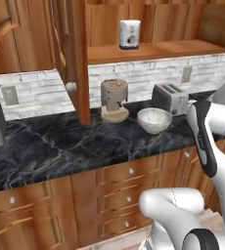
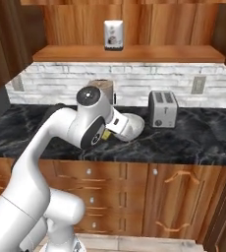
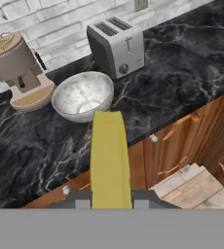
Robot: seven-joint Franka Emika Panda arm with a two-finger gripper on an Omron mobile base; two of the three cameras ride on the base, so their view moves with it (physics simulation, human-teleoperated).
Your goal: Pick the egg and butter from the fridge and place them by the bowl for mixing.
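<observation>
Black marble counter [image 3: 182,73], bowl [image 3: 82,96] beyond, butter [image 3: 109,155] clamped between fingers [image 3: 84,203]

I'm facing a black marble counter [image 1: 60,141] over wooden drawers [image 1: 129,188]. At my twelve o'clock runs a pale brick backsplash [image 2: 144,81] with an outlet [image 2: 199,84] toward two o'clock, under a wooden shelf [image 2: 134,53].

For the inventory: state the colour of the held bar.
Yellow: the butter, clearest in the hand view.
</observation>
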